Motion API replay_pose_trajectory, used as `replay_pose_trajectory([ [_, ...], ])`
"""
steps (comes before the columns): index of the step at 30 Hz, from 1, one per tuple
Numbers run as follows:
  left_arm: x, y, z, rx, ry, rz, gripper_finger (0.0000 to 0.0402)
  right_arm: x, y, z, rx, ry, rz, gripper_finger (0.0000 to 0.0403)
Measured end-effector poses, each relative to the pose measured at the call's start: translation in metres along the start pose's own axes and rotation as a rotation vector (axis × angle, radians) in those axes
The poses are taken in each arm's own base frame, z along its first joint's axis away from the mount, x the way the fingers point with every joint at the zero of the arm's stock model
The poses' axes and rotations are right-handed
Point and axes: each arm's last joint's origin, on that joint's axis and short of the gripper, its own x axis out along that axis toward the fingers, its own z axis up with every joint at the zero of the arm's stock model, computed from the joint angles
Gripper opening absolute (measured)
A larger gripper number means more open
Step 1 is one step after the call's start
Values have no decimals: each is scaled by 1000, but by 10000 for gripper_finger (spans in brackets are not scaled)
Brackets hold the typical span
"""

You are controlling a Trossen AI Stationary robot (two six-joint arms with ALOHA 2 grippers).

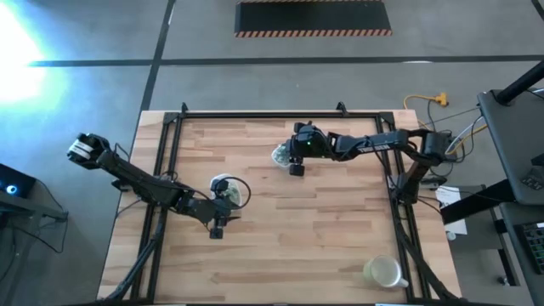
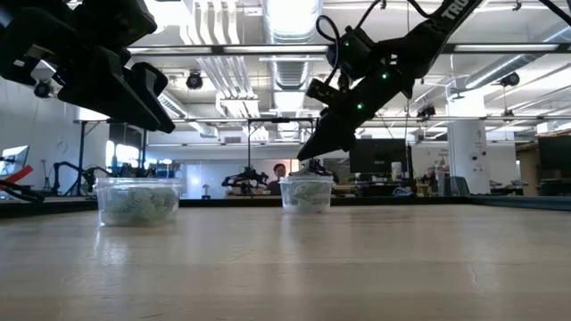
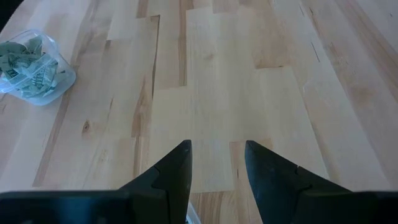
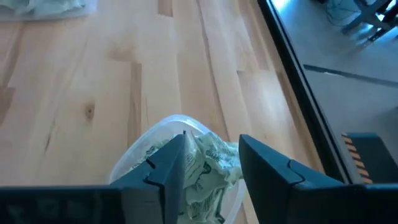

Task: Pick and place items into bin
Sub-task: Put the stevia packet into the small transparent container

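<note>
The right gripper (image 4: 211, 165) hangs directly over a clear round container (image 4: 155, 140) heaped with the items (image 4: 214, 165), small green-and-white wrapped pieces; its two fingers stand parted with a crumpled wrapper between them, though the wrist view does not make plain whether the pads actually pinch it, so I cannot tell if it is grasped. In the high view this gripper (image 1: 296, 161) sits just beside and partly over that container (image 1: 279, 155) near the middle of the wooden table (image 1: 280, 246). The left gripper (image 3: 217, 165), fingers spread and holding nothing, waits with a second clear container (image 3: 37, 68) of the same pieces close under it. The pieces look light, soft and crinkly, likely slippery in their film; they should crush harmlessly, so a firm pinch across the middle of a single top piece, taken from straight above, seems the best hold.
</note>
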Motion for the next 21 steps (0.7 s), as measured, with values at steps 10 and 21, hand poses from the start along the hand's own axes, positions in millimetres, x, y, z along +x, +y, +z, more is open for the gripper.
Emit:
replay_pose_trajectory([
  [10, 0, 0, 0, 0, 0, 0, 132, 3, -3, 1, 42, 0, -86, 143],
  [21, 0, 0, -1, 1, 3, 1, 132, 15, 8, -17, 12, 135, -21, 143],
])
